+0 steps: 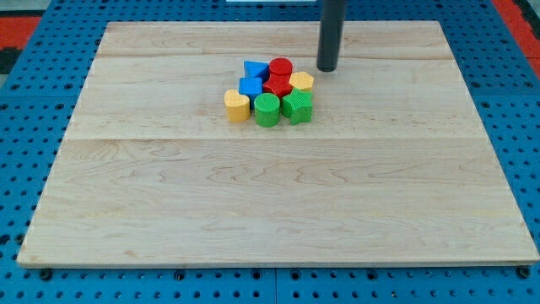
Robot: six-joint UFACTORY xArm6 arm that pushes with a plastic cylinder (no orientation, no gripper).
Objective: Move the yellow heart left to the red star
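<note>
Dark rod, our tip (326,68) bare on board, holds nothing, just right of yellow hexagon (301,81). Yellow heart (237,105) at cluster's left edge; red star (277,87) mid-cluster.

My wooden board (278,203) carries one tight cluster of blocks. Taking the red star (277,86) as its centre: a red cylinder (281,67) just above, a blue triangle (255,68) upper left, a blue cube (251,86) left, the yellow heart (237,105) lower left, a green cylinder (267,110) below, a green star (297,106) lower right, a yellow hexagon (302,81) right.
</note>
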